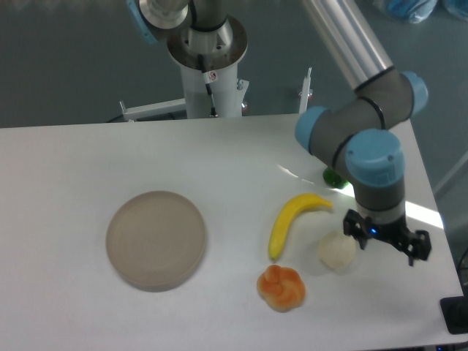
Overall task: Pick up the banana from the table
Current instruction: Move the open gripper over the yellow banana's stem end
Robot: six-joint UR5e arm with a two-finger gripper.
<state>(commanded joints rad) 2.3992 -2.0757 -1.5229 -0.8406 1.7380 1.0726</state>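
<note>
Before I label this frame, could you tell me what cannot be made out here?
- Gripper: fingers hidden beneath the wrist; open or shut unclear.
- Small green object: mostly hidden behind the arm's elbow.
- Pale round fruit: right edge overlapped by the gripper.
- Dark object at the bottom right corner: cut off by the frame.

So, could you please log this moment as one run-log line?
phase: approach | tool: empty, right of banana | banana: on table, untouched | beside it: pale fruit, bread roll

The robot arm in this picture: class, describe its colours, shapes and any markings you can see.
The arm is a silver metal tube with grey cylindrical joints capped in light blue. Its wrist ends in a small black gripper showing a tiny blue light. The white base column carries a small sticker.
</note>
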